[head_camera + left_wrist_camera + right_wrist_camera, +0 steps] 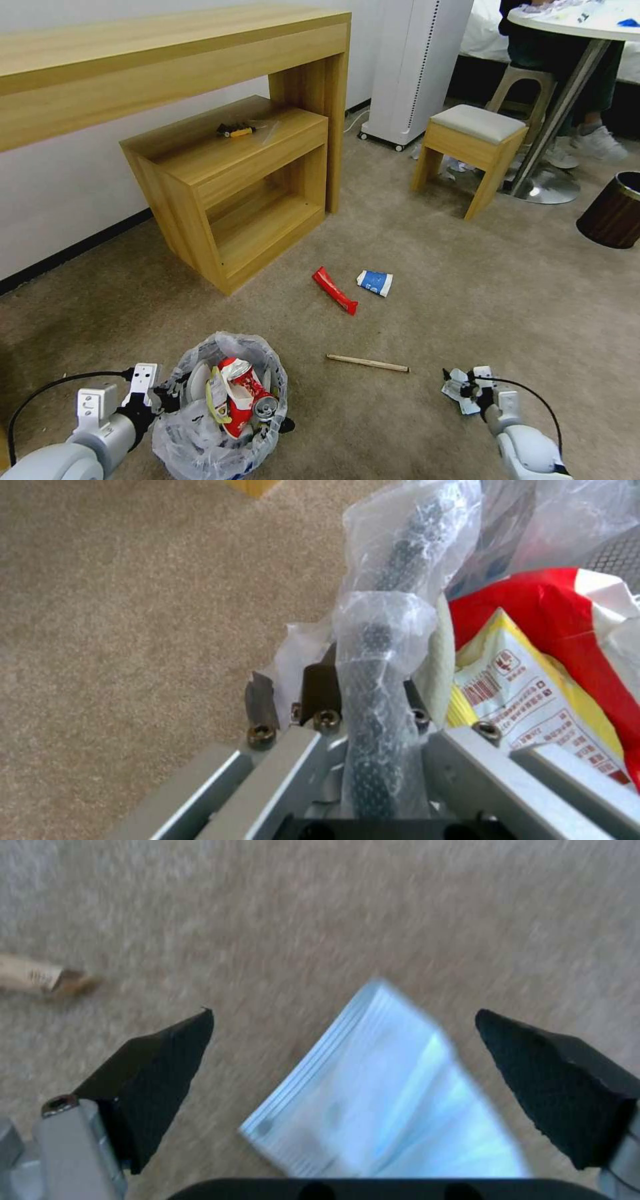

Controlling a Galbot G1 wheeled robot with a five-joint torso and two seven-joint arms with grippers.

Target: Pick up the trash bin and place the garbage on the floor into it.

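The trash bin (220, 410), black with a crinkly plastic liner, is at my lower left and holds a crushed red can, wrappers and paper. My left gripper (163, 395) is shut on its bag-covered rim (380, 680), with one finger on each side of the rim. On the beige carpet floor (433, 267) lie a wooden stick (367, 363), a red wrapper (335, 291) and a blue-white cup (375, 282). My right gripper (467, 389) hangs open just over the light-blue mask (393, 1100), which lies between its black fingers (160, 1075). One end of the stick (40, 977) shows off to one side.
A wooden desk with a low open cabinet (233, 187) stands ahead on the left. A small stool (470, 153), a white appliance (413, 67) and a round table's base are at the back right. A dark brown bin (613, 210) sits at the right edge.
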